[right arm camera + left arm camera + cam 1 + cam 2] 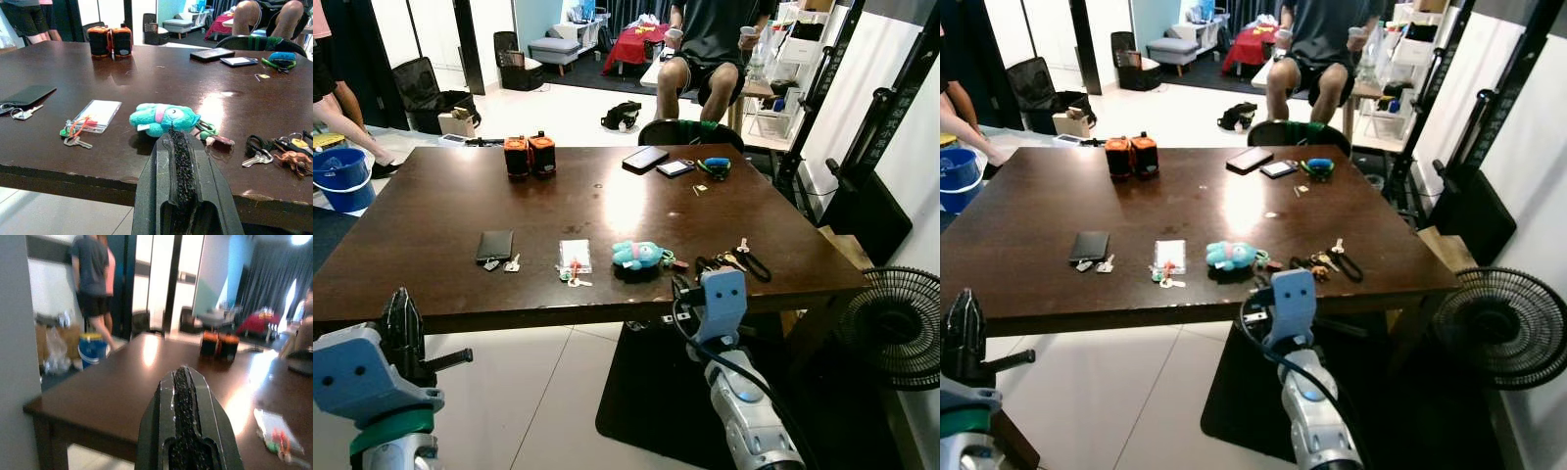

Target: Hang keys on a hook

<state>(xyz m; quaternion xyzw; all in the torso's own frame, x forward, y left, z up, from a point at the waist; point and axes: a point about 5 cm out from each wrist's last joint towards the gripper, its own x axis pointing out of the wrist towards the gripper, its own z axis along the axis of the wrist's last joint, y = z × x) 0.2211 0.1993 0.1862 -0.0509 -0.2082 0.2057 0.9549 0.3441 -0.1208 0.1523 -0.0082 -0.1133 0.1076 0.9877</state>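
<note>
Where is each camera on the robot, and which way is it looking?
Left eye view: on the head, looking down at the brown table; left gripper and right gripper show.
Right eye view: beside it, same scene.
Left wrist view: along the shut left gripper's fingers, across the table to two orange containers.
Right wrist view: along the shut right gripper's fingers at the teal plush keychain.
Shared: table and containers.

On the dark wooden table [431, 211], several key bunches lie flat near its front edge: one with a teal plush charm [638, 255], another on a black strap [736, 260] just beside it toward the table's right corner.
</note>
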